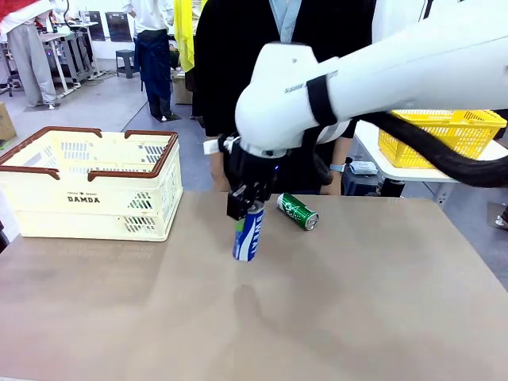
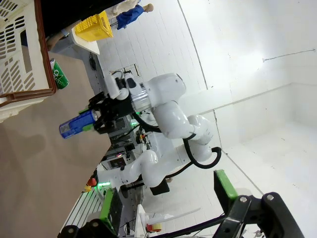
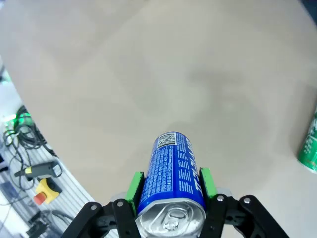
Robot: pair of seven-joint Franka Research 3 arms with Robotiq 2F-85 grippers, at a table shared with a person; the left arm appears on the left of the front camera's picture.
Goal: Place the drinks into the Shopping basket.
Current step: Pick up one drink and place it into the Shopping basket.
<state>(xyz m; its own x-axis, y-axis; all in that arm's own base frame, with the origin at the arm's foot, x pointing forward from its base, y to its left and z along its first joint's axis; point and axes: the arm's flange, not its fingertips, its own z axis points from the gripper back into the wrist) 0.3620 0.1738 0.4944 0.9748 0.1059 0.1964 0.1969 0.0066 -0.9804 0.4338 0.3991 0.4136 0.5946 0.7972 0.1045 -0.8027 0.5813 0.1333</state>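
Right gripper (image 1: 247,209) is clamping the blue can (image 1: 248,235); you're holding it above the table (image 1: 373,309), mid-scene. Left gripper (image 2: 166,199) is gaping wide. Green can (image 1: 298,211) is lying just right. Basket (image 1: 87,198), far left, is seemingly taking nothing yet, so both cans are left.

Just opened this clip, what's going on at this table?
The right tool is shut on a blue-and-white can and holds it, slightly tilted, clear of the table near its middle. A green can lies on its side on the table just beyond. The cream shopping basket stands at the table's left side, and both of these cans are outside it. The left tool is open and holds nothing. A person stands at the far side.
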